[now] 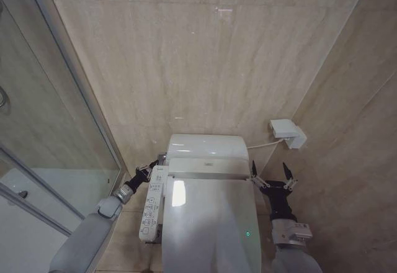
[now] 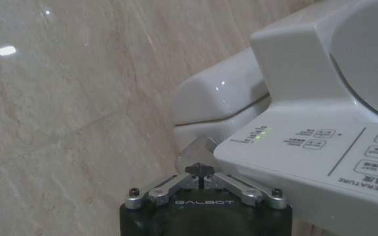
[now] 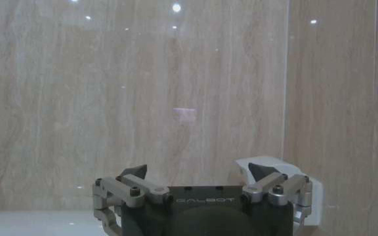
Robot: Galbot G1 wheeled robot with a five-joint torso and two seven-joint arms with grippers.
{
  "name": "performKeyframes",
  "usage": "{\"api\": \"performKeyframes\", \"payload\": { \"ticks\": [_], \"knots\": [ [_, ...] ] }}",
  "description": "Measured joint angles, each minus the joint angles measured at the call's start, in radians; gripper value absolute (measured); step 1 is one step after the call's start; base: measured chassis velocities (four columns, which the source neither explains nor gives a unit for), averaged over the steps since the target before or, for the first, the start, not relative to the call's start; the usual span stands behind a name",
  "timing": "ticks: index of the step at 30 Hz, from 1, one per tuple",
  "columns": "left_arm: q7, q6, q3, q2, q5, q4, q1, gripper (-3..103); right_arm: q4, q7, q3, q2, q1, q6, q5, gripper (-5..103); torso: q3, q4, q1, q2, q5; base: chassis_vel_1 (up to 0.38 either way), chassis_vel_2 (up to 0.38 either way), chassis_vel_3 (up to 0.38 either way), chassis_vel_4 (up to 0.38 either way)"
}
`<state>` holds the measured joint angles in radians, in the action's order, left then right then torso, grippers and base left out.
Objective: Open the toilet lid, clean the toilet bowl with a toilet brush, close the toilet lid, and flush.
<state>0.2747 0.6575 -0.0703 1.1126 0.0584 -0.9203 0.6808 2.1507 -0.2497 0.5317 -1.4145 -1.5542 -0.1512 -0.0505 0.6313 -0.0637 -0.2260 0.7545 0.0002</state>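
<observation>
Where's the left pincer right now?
In the head view, the left pincer is on the robot's left, at the rear corner of the control panel, beside the closed toilet lid.

glossy white toilet lid (image 1: 208, 223) — beige veined wall tiles (image 1: 205, 56)
</observation>
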Motion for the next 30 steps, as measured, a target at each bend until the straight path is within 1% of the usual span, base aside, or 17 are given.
{"api": "performKeyframes", "payload": {
  "ticks": [10,14,16,18,30],
  "knots": [
    [0.013,0.001,0.013,0.008,-0.002,0.036,-0.026,0,0.0,0.0,0.0,0.0,0.0,0.0,0.0,100,0.0,-0.0005,0.0,0.0,-0.0004,0.0,0.0,0.0,0.0],
    [0.022,0.005,0.019,0.012,-0.002,0.054,-0.046,0,0.0,0.0,0.0,0.0,0.0,0.0,0.0,100,0.0,-0.0003,0.0,0.0,-0.0004,0.0,0.0,0.0,0.0],
    [0.024,0.005,0.025,0.017,-0.002,0.062,-0.058,0,0.0,0.0,0.0,0.0,0.0,0.0,0.0,100,0.0,0.0006,0.0,0.0,-0.0002,0.0,0.0,0.0,0.0],
    [0.025,0.005,0.028,0.02,-0.001,0.066,-0.064,0,0.0,0.0,0.0,0.0,0.0,0.0,0.0,100,0.0,0.0006,0.0,0.0,-0.0002,0.0,0.0,0.0,0.0],
    [0.031,0.006,0.04,0.036,0.0,0.093,-0.089,0,0.0,0.0,0.0,0.0,0.0,0.0,0.0,100,0.0,0.0001,0.0,0.0,0.0001,0.0,0.0,0.0,0.0]
  ]
}}
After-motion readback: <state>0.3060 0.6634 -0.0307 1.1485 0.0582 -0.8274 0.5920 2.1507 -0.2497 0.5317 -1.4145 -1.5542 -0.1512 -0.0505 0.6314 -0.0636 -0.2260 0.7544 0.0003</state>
